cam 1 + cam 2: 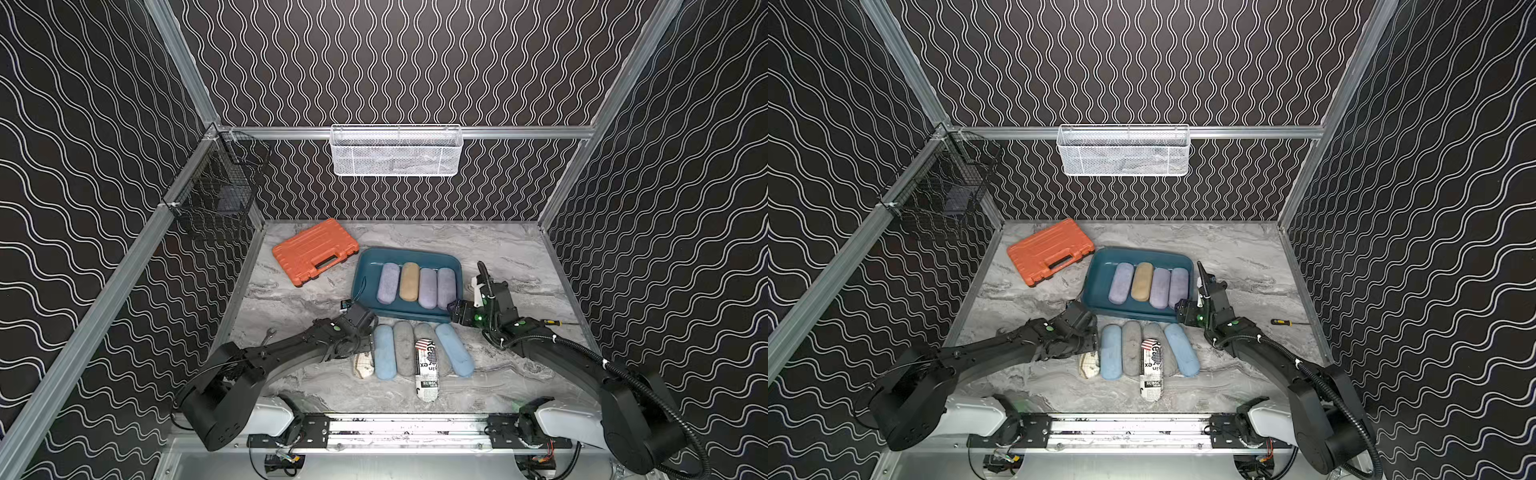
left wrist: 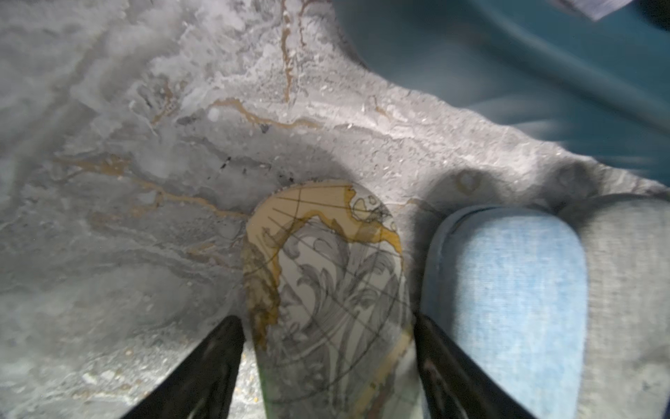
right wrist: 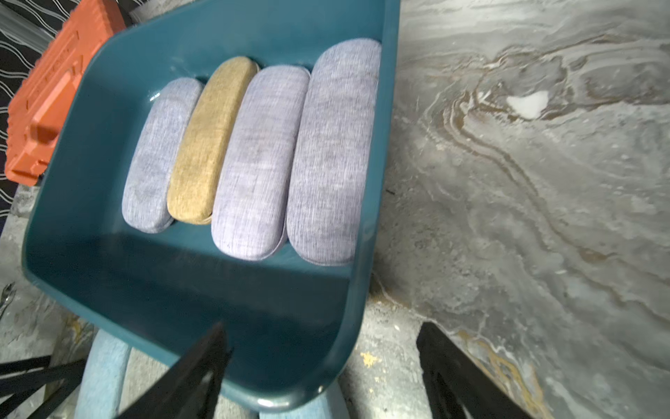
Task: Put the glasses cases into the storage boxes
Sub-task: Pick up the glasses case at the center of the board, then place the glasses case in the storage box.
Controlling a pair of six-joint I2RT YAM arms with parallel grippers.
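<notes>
Near the front edge of the worktop, a row of glasses cases lies side by side. The left arm reaches low over the end nearer the left edge, and the left tool straddles the map-print case there. Farther back, in the middle, the teal tray holds three lilac cases and one tan case. The right arm bends to its near right corner, with the right tool spread wide across the wall.

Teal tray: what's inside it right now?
Inside the teal tray, four cases lie side by side: three lilac cases and one tan case, second from the robot's left. Anything beneath them is covered.
</notes>
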